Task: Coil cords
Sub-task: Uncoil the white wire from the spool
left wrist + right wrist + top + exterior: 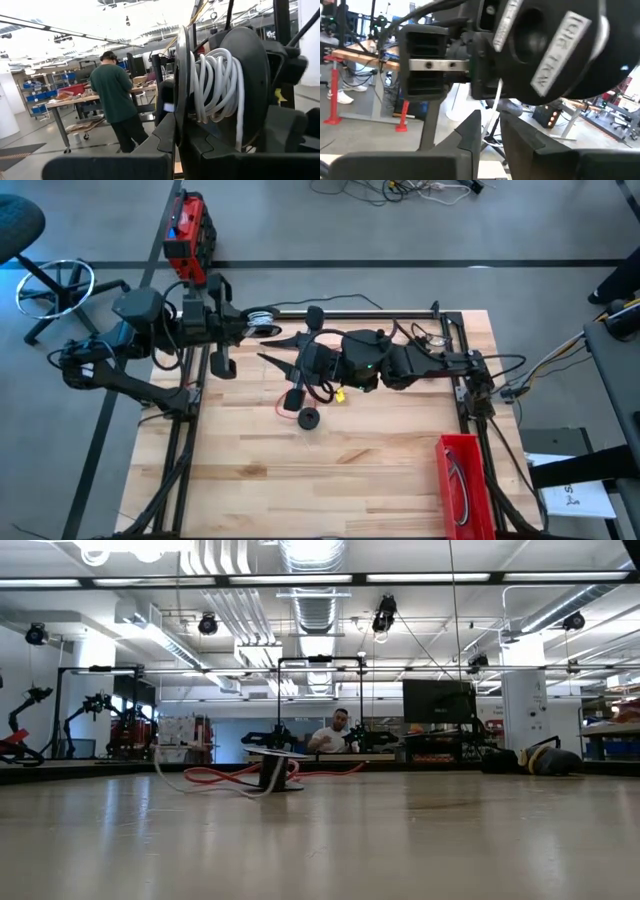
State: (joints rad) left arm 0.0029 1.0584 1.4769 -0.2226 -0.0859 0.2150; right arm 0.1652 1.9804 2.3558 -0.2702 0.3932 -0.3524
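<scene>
Apparently mid-winding: left gripper [175, 145] clamps a spool [210, 85] wound with white cord [215, 87]; right gripper [490, 130], fingers open, has its free end between them.

This is a robotics lab or workshop. Ducts [312, 580] and strip lights [440, 578] run bare across the open ceiling, and more robot arms [25, 705] stand on frames along the far wall. A person [116, 100] works at a bench [75, 100] near blue bins [37, 85] on shelves. The wooden worktop [380, 450] sits on a grey floor [400, 230] strewn with loose cables [400, 188].
</scene>
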